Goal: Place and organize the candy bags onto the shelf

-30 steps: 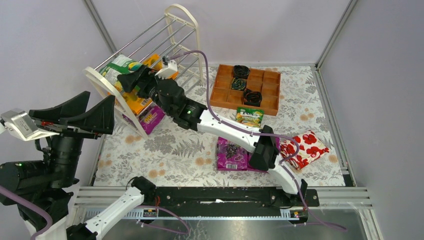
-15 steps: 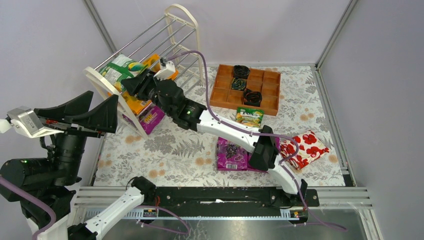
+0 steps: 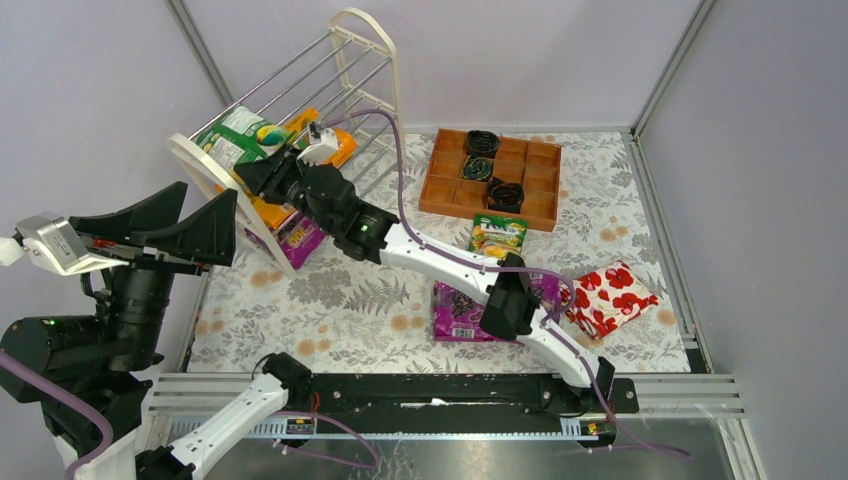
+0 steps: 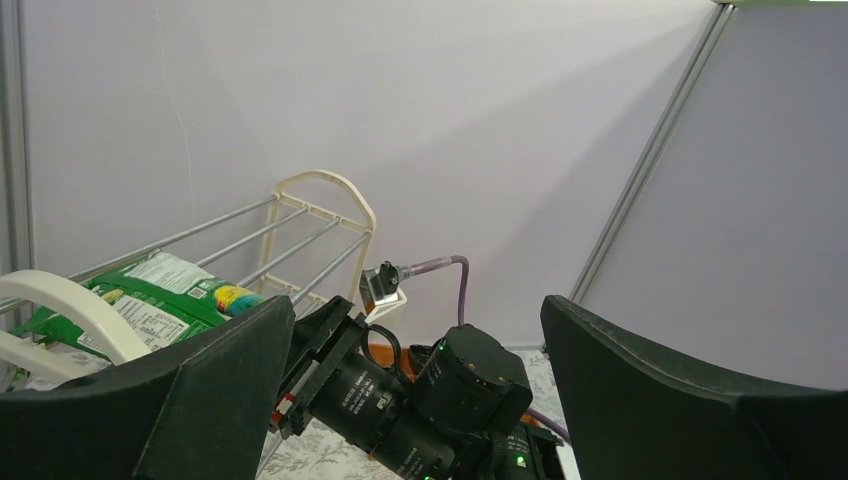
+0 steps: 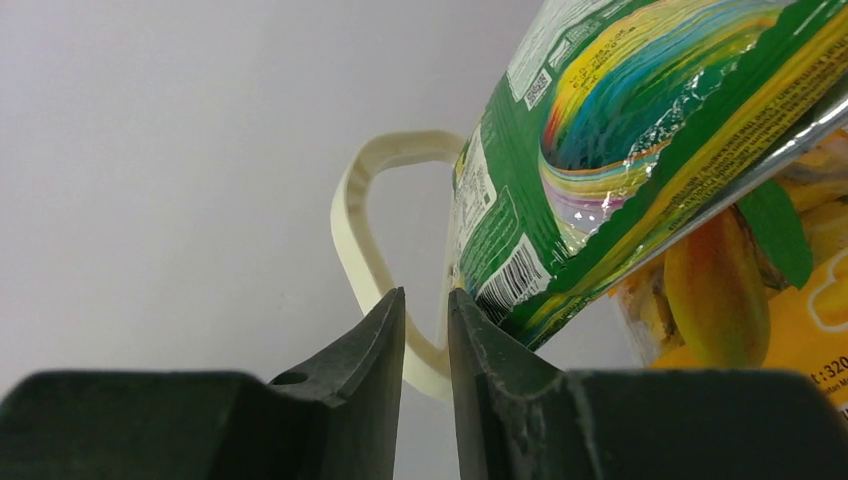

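Note:
The shelf (image 3: 372, 62) stands at the back left with a green candy bag (image 3: 238, 130) on its top tier. Orange bags (image 3: 336, 150) lie below it and a purple one (image 3: 300, 240) lower down. On the table lie a green bag (image 3: 498, 235) and purple bags (image 3: 460, 310). My right gripper (image 3: 255, 172) reaches into the shelf's near end. Its jaws (image 5: 426, 292) are nearly shut with nothing between them, beside the green bag's corner (image 5: 600, 150). My left gripper (image 4: 420, 400) hangs wide open at the left, holding nothing.
A wooden compartment tray (image 3: 530, 205) with black coils sits at the back centre. A red-and-white floral package (image 3: 607, 297) lies at the right. The right arm (image 3: 440, 255) stretches diagonally over the table. Walls enclose the table on three sides.
The right gripper's jaws have closed from wide to a thin gap, and it has pushed slightly further left into the shelf. The left arm has barely moved.

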Motion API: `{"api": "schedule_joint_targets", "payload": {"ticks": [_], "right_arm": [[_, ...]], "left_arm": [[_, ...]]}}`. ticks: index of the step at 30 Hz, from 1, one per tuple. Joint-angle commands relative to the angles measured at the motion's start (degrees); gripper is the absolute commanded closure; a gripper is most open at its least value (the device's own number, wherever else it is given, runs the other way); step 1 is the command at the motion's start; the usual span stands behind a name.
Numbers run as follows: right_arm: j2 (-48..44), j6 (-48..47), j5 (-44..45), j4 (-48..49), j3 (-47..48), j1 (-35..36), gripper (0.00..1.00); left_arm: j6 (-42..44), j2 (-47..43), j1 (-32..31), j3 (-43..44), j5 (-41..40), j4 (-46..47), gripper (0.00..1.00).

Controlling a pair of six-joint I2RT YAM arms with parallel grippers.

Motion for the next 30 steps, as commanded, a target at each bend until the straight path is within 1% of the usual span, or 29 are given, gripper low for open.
{"api": "schedule_joint_targets", "payload": {"ticks": [1,3,5,8,10,12,14,18,25,30], "right_arm": [[1.0,-1.0,-1.4,1.6,4.6,0.1,0.7],[-0.4,-3.0,-2.1,0.2,4.6,0.1,0.67],[-3.7,-6.2,-1.6,-1.9,2.3,0.1,0.62],[-12.8,-9.8,1.7,-1.9,-7.7,0.1,0.5],[-18.1,-10.8,4.4,0.6,-17.1,0.1,0.38],[-21.7,-10.5,6.0,2.5,-23.2,0.0,0.34],[-23.5,-9.2,6.4,3.6,-26.8,-0.2,0.3],[-22.2,-6.8,4.0,3.4,-26.4,-1.1,0.23],[-15.3,-3.5,1.4,0.7,-17.9,-1.7,0.22],[-11.9,-2.2,1.0,0.2,-13.7,-1.8,0.31]], "left_arm": [[0.0,0.5,-0.1,1.4,0.4,1.5,0.01],[0.0,0.8,-0.1,1.5,0.5,1.5,0.01],[-0.1,1.0,-0.1,1.5,0.6,1.6,0.01],[-0.1,1.0,-0.1,1.3,0.9,1.8,0.01],[-0.1,0.9,-0.1,0.8,1.1,2.3,0.01],[-0.2,0.9,-0.1,0.3,1.1,2.7,0.01],[-0.4,0.9,-0.1,0.1,1.5,2.8,0.01],[-0.6,0.8,-0.1,0.0,1.8,2.7,0.01],[-0.4,0.2,-0.1,1.4,1.6,2.3,0.01],[-0.3,0.0,-0.1,1.7,1.4,2.1,0.01]]}}
